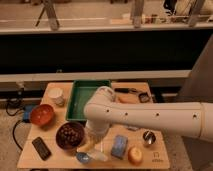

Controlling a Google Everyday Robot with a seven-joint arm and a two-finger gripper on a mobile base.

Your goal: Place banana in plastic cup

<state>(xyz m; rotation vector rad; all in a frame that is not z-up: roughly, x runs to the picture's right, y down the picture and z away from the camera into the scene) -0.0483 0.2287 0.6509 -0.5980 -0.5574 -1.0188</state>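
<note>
My gripper [95, 144] hangs from the white arm [150, 117] that reaches in from the right. It is well above the front of the wooden table [155, 159], just right of the dark bowl. A pale yellow piece, the banana [86, 146], shows at the gripper's left side; whether it is held I cannot tell. The small translucent blue plastic cup [83, 158] sits just below and left of the gripper near the table's front edge. A clear whitish thing [99, 156] lies beside it.
A dark bowl [70, 135], an orange bowl [41, 115], a white paper cup [56, 95], a green tray [87, 96], a black phone [41, 148], a blue block [119, 146], a yellow-orange fruit [134, 155], a metal cup [148, 137] and an orange stick [127, 99] are on the table.
</note>
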